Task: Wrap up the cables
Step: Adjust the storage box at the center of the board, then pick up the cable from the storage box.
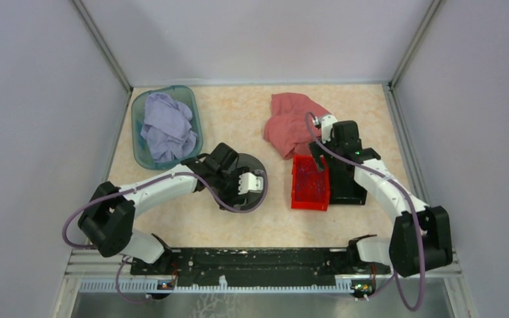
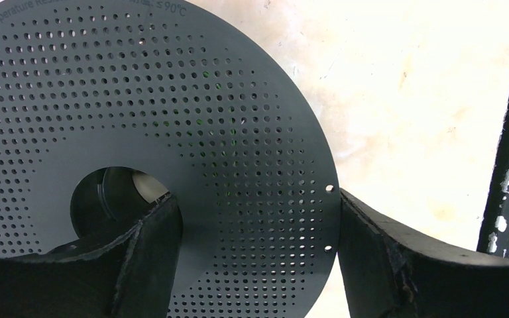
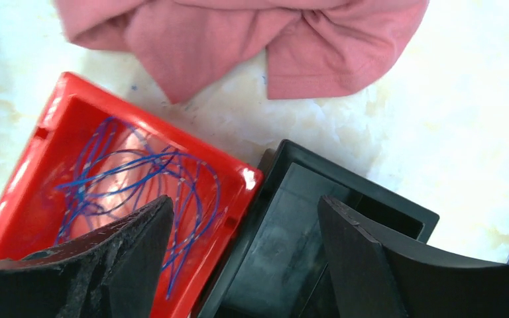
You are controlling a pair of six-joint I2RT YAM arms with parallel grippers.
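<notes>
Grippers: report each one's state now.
Left gripper: fingers spread across the black spool, hub hole to rim; grip cannot be told.
Right gripper: open, empty, above the red bin holding the cables.

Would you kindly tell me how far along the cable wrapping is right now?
Done: nothing visible; the cables lie loose in the red bin. In hand: the left gripper straddles the black spool, grip cannot be told; the right gripper hangs open above the bin. Left: lifting the cables and winding them on.
</notes>
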